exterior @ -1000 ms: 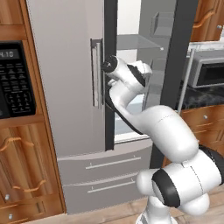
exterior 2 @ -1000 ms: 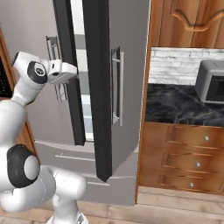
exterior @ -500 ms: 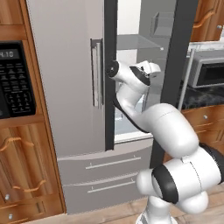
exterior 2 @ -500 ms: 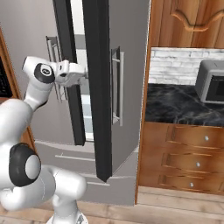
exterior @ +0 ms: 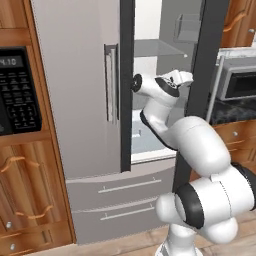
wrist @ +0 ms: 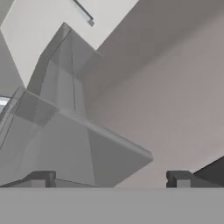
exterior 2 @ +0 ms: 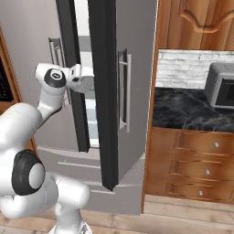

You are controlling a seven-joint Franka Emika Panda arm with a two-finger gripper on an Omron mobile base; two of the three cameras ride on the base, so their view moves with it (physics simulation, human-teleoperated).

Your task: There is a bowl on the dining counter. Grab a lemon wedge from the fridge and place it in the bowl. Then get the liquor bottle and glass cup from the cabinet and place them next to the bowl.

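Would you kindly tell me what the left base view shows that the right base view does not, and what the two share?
Left base view alone: a black microwave panel with a keypad set in wooden cabinetry, and a translucent bin high inside the fridge. Right base view alone: three knobbed wooden drawers under a black marble worktop and a white brick backsplash. Both: the light-grey metallic fridge with one door swung open, the white arm reaching into the opening, and a grey countertop microwave.

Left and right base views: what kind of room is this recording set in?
A home kitchen, rendered rather than real. A steel double-door fridge stands with one door open, a black microwave sits in wooden cabinetry beside it, and a black marble worktop runs over knobbed wooden drawers.
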